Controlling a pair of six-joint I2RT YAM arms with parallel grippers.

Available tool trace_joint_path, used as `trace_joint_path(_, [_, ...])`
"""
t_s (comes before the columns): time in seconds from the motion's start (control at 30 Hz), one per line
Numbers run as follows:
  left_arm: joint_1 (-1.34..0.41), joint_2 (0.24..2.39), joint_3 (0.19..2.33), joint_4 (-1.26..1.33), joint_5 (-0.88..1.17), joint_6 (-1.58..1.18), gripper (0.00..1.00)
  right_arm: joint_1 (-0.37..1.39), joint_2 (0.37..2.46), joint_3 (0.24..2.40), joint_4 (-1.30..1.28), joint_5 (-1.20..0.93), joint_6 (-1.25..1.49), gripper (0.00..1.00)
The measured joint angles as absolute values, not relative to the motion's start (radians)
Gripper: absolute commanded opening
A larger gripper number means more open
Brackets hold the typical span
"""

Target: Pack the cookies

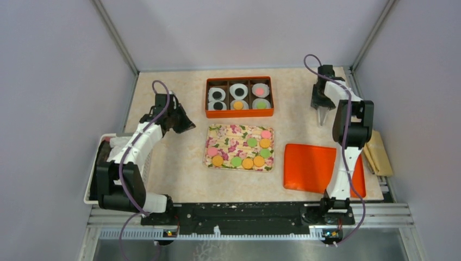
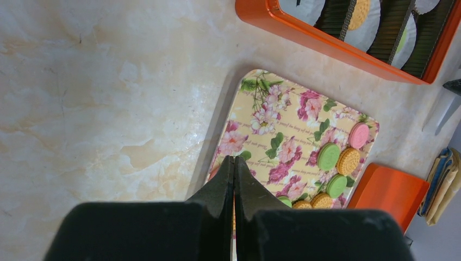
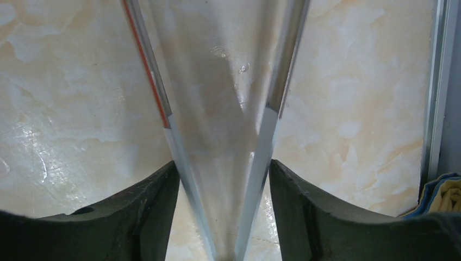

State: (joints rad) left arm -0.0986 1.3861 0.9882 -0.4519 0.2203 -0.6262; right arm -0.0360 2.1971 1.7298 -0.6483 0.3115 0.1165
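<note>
Several pink, green and orange cookies lie on a floral tray, mostly along its right and near sides; they also show in the left wrist view. An orange box behind it holds six white paper cups with black, pink, orange and green cookies. My left gripper is shut and empty, left of the tray; its tips hang over the bare table. My right gripper is at the far right, partly open around clear tongs that point down at the table.
An orange lid lies right of the tray, under the right arm. A white basket sits at the left table edge. Folded cloth and tan pieces lie at the right edge. Metal frame posts stand at the back corners.
</note>
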Motion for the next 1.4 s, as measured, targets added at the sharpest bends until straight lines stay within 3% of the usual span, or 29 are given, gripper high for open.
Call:
trace_joint_path(0.4, [-0.099,1.385,0.988,-0.448,0.22,-0.625,0.0,-0.036,2.063,1.641,-0.606,0.252,0.141,0.64])
trace_joint_path(0.67, [-0.099,1.381,0.988,-0.433,0.236,-0.625,0.08,-0.007,1.744,1.517,-0.569,0.234,0.175,0.59])
trace_joint_path(1.03, [-0.101,1.353,1.01,-0.403,0.266,-0.603,0.14,0.42,1.462,1.173,-0.615,0.265,0.304,0.51])
trace_joint_path(1.4, [-0.101,1.32,0.999,-0.4,0.274,-0.6,0.14,0.496,1.245,0.842,-0.685,0.21,0.461,0.49])
